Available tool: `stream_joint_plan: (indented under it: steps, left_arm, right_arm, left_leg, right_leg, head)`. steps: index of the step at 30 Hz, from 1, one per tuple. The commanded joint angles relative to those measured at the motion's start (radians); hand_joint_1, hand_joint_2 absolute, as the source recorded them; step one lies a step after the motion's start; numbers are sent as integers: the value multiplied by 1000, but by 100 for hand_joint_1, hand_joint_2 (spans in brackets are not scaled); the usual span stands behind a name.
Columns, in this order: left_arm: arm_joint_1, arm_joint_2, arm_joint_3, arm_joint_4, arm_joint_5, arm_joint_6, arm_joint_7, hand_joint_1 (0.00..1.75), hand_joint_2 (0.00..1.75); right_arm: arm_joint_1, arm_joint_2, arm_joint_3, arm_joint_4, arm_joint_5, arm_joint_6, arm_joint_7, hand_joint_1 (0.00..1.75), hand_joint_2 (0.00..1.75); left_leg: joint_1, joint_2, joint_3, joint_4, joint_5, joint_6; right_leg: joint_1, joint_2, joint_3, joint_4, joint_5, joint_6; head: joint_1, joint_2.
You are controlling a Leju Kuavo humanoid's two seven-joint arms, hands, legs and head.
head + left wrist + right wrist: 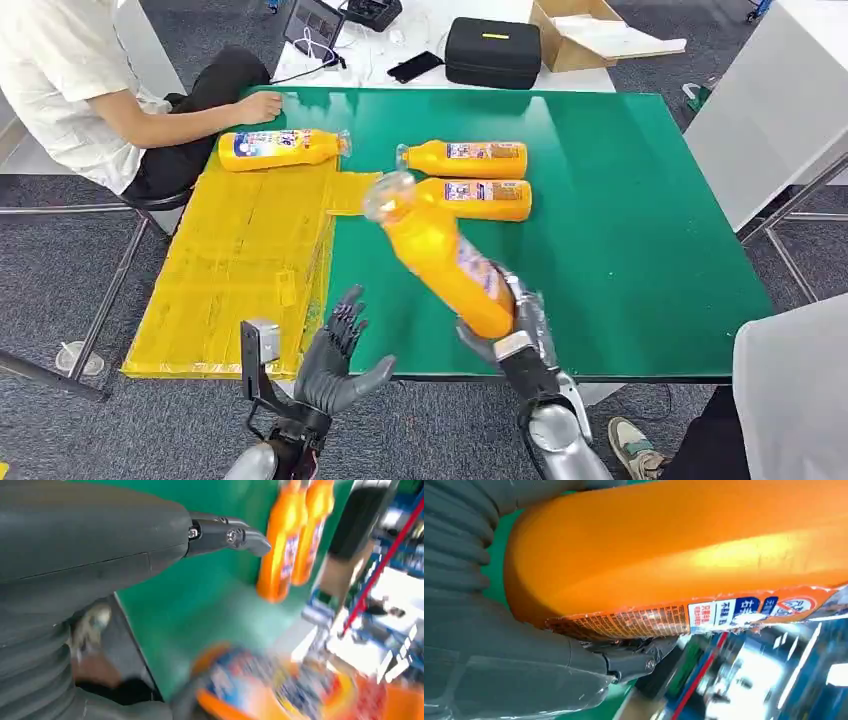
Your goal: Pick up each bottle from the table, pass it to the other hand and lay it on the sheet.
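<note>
My right hand [520, 335] grips the base of an orange bottle [440, 252], lifted off the green table [620, 230] and tilted, its clear cap pointing up and to the left. The same bottle [684, 555] shows large in the right wrist view. My left hand [335, 360] is open with spread fingers at the table's near edge, left of and below the held bottle. Two more orange bottles [468, 158] [478, 198] lie side by side mid-table. Another bottle [280, 148] lies on the far end of the yellow sheet [240, 270].
A person in a white shirt sits at the far left, a hand [258, 105] resting on the table by the sheet. A black case [492, 52], a cardboard box [580, 35] and a phone [415, 66] lie on the white table behind. Someone stands at the right [790, 400].
</note>
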Motion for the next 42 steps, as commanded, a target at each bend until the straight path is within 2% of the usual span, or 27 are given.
stream_joint_plan:
  steps: [1,2,3,4,9,15,19,22,26,31,32,33,34,35,38,42]
  left_arm:
    - [-94,-17,-12,73,71,-43,31,0,175]
    - [-93,-15,-13,71,74,-42,30,0,175]
    - [-95,-22,-7,60,71,-31,-3,0,175]
    - [-99,-27,-4,51,74,-27,-9,0,175]
    - [-114,-33,-10,-4,141,-55,-2,0,175]
    - [-128,-32,-38,-90,159,-73,-58,0,175]
    - [-131,-27,-41,-109,165,-70,-66,0,175]
    - [-137,-32,-38,-96,192,-75,-77,0,175]
    - [-140,-32,-37,-91,194,-76,-77,0,175]
    - [-150,-33,-53,-91,206,-105,-117,0,175]
    - [-154,-36,-55,-93,213,-113,-118,21,175]
    - [-161,-42,-53,-90,214,-113,-117,33,175]
    - [-163,-45,-53,-89,216,-112,-117,140,175]
    - [-164,-46,-54,-88,216,-111,-117,175,175]
    - [-173,-52,-64,-73,196,-94,-129,175,175]
    - [-177,-53,-73,-63,158,-82,-156,175,175]
  right_arm:
    - [-128,-36,185,212,86,-19,1,175,175]
    - [-129,-40,190,207,95,-27,4,175,175]
    - [-136,-50,220,209,194,-108,15,175,175]
    - [-141,-49,238,214,239,-142,26,175,175]
    - [-148,-35,295,195,260,-176,17,175,175]
    - [-172,-22,345,234,219,-138,9,175,175]
    - [-177,-19,348,238,199,-123,11,175,175]
    - [-169,-3,332,226,91,-43,-33,175,175]
    - [-169,-1,335,223,93,-42,-33,175,175]
    - [-172,6,325,205,-8,54,-46,175,175]
    - [-174,8,325,204,-13,60,-47,175,175]
    - [-179,11,327,209,-14,64,-47,175,175]
    - [-181,13,327,212,-16,67,-46,175,175]
    - [-181,15,326,214,-22,73,-46,175,175]
    - [-179,21,321,203,-81,132,-57,175,175]
    - [-183,20,321,191,-89,135,-52,175,175]
  left_leg:
    - [0,2,4,-1,0,1]
    - [0,1,5,-1,0,1]
    - [0,1,6,-1,-1,2]
    - [-1,2,7,-1,-1,2]
    - [0,1,2,0,-1,1]
    - [0,1,6,0,-2,1]
    - [0,1,2,0,0,1]
    - [0,0,4,0,-1,1]
    - [0,0,3,0,-1,1]
    - [-1,-1,4,0,-1,1]
    - [0,0,2,0,0,1]
    - [0,0,4,0,-1,1]
    - [0,0,5,1,-2,1]
    - [0,-1,1,1,0,1]
    - [0,-1,2,0,0,1]
    - [0,-1,3,0,-1,1]
  right_leg:
    - [1,0,3,-1,0,-1]
    - [1,0,4,-1,0,-2]
    - [0,-1,6,-1,-1,-2]
    - [0,-1,7,-1,-1,-2]
    - [1,0,2,0,-1,-1]
    - [1,-1,5,0,-2,-2]
    - [0,-1,1,0,-1,-1]
    - [1,-2,4,0,-2,-2]
    - [1,-1,3,0,-1,-1]
    - [0,-2,3,1,-2,-2]
    - [1,-2,2,0,-1,-1]
    - [1,-2,4,1,-2,-2]
    - [0,-2,4,1,-2,-2]
    - [1,-2,1,1,-1,-1]
    - [1,-2,2,0,-1,-1]
    - [0,-2,2,1,-2,-1]
  head:
    - [0,0]
    - [0,0]
    - [0,0]
    - [0,0]
    - [0,0]
    - [0,0]
    - [0,0]
    - [0,0]
    - [0,0]
    - [0,0]
    - [0,0]
    - [0,0]
    - [0,0]
    - [0,0]
    - [0,0]
    - [0,0]
